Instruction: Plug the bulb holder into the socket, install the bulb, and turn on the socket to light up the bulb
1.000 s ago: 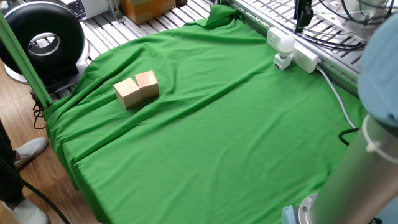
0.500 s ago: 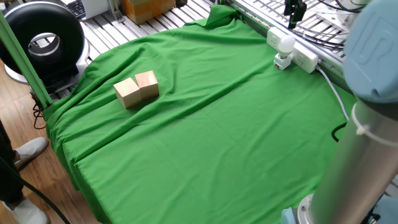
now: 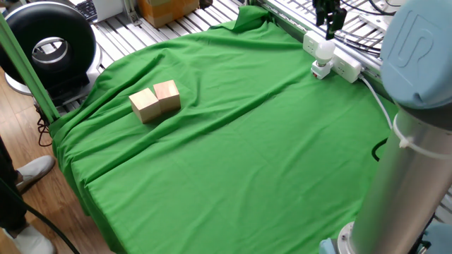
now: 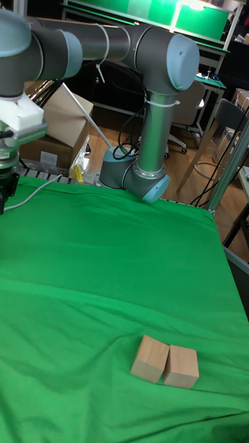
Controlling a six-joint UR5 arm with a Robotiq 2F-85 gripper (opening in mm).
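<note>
A rumpled green cloth (image 3: 233, 134) covers the bench (image 3: 127, 28), whose bare ribbed metal shows along the far edge. Two pale wooden blocks (image 3: 155, 101) sit side by side on the cloth, touching, well apart from everything else. Off the bench's left end, a black round device (image 3: 49, 46) stands over a wooden floor (image 3: 14, 148), and a grey shoe (image 3: 34, 171) shows there. In the tall fixed view the room behind holds cardboard boxes (image 4: 52, 131), a chair (image 4: 225, 131) and the arm's base (image 4: 135, 176) at the bench's rear edge.

The socket (image 3: 339, 62) lies at the far right edge of the cloth, its white cable (image 3: 378, 102) trailing toward the near side. The bulb holder (image 3: 321, 70) is plugged into it, and the bulb (image 3: 323, 50) is seated in the holder, unlit.

The gripper (image 3: 329, 17) hangs just above the bulb. Its dark fingers (image 3: 330, 25) point down with nothing between them; how far apart they stand cannot be told at this size.

Compared with half a second earlier, the gripper has shifted left and lower, closer over the bulb, and the arm's large grey-blue joint (image 3: 417, 49) has swung further into view at the right. Blocks, socket, holder and bulb have not moved.
</note>
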